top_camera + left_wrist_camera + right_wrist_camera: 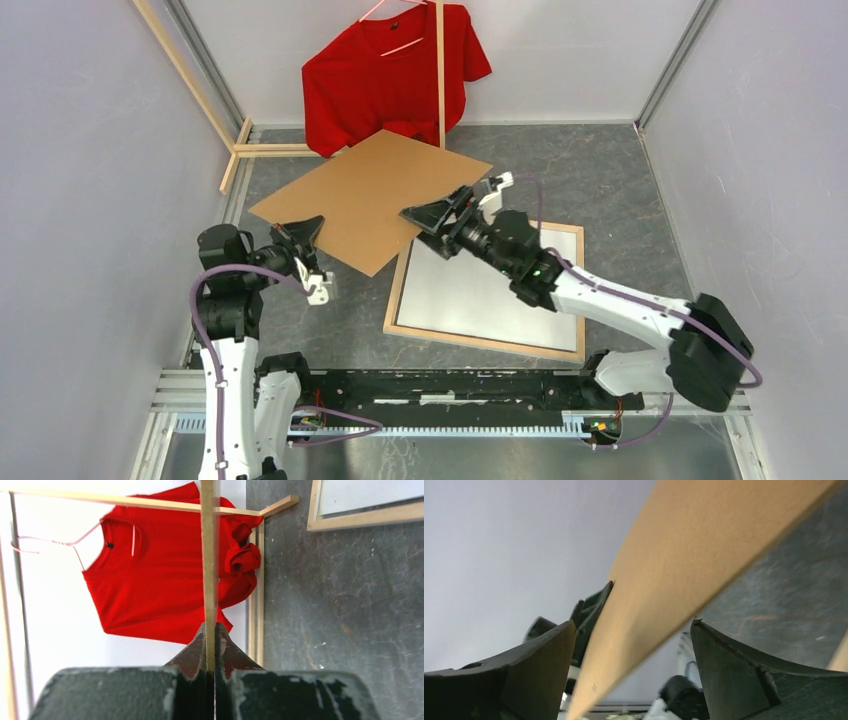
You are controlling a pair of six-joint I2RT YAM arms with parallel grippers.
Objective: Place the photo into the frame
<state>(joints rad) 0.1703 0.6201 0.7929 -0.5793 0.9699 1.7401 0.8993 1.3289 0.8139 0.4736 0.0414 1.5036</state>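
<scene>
Grey tabletop (pixel 620 190), frame (pixel 480 342) lower centre. My left gripper (pixel 305 232) pinches cardboard sheet (pixel 370 195); right gripper (pixel 437 214) wide, straddling its edge. Withdraw right straight, keep sheet level.

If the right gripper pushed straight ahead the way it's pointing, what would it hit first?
Most likely the brown cardboard sheet; its edge sits between the right gripper's open fingers.

Our left arm (pixel 225 330) rose from its base and bent forward at the elbow; our left hand (pixel 300 235) was pinched tight on the near-left edge of the brown sheet (pixel 370 195). Our right arm (pixel 610 300) stretched low to the left, and our right hand (pixel 420 215) held its fingers wide apart astride that sheet's edge.
</scene>
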